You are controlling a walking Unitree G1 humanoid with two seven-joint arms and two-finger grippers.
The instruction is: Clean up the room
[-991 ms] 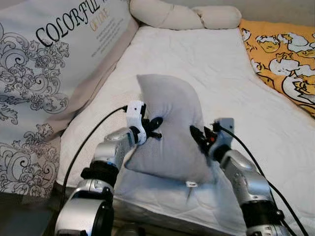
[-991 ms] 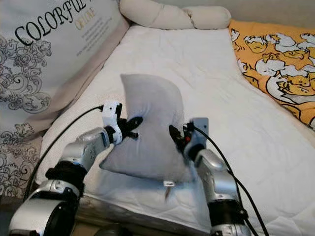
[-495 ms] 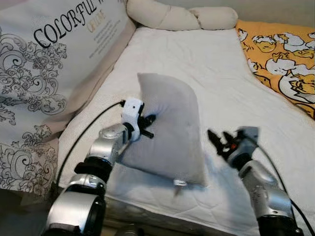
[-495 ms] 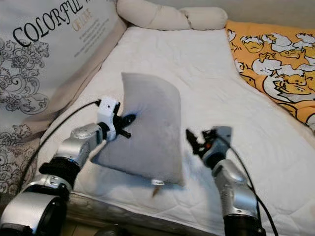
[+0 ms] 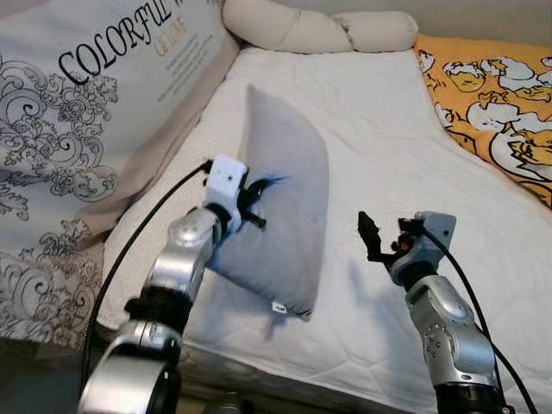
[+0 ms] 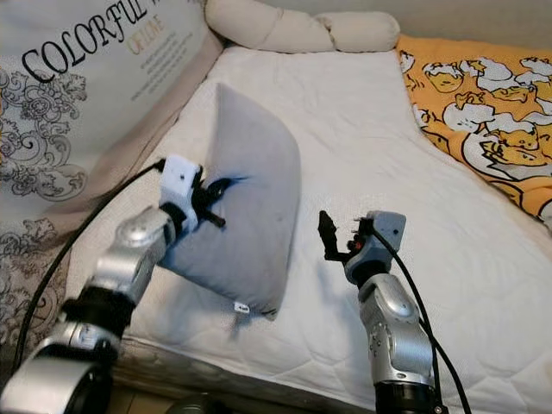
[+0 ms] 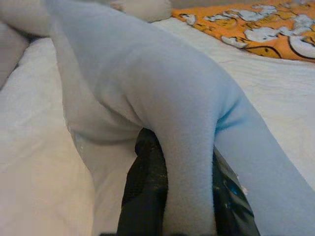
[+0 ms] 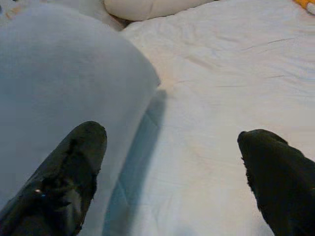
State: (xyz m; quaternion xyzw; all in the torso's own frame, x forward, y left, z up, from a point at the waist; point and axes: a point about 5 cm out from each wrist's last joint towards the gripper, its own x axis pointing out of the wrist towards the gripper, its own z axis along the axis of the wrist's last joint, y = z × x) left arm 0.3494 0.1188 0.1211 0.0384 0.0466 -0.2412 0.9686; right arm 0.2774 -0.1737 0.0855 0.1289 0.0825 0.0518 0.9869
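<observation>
One grey pillow [image 5: 280, 203] observed upright over the white mattress [image 5: 405, 129], near its front edge, tilted toward the patterned headboard cushion [image 5: 78, 129] on the robot's left. Held by the left gripper [image 5: 246, 197] alone: fingers clamped on a pinched fold of fabric at the pillow's side, confirmed in the left wrist view, where grey cloth bulges between the two black fingers [image 7: 145, 191]. Lower corner with small tag [image 5: 279, 307] touching or hanging just over the mattress; cannot tell which. Grip on the edge judged deliberate, allowing the pillow to be swung by one arm.

Right gripper [image 5: 373, 237] just beside the pillow, apart from it, fingers spread wide and holding nothing; right wrist view shows both fingertips [image 8: 69, 167] parted, with mattress between them and the pillow to one side.

Cream bolster [image 5: 319, 30] lying across the head of the bed; orange cartoon-print blanket [image 5: 487, 86] along the right side.

Judgement: pillow mid-placement, likely bound for the head of the bed. Risk: single fold grip may slip.
</observation>
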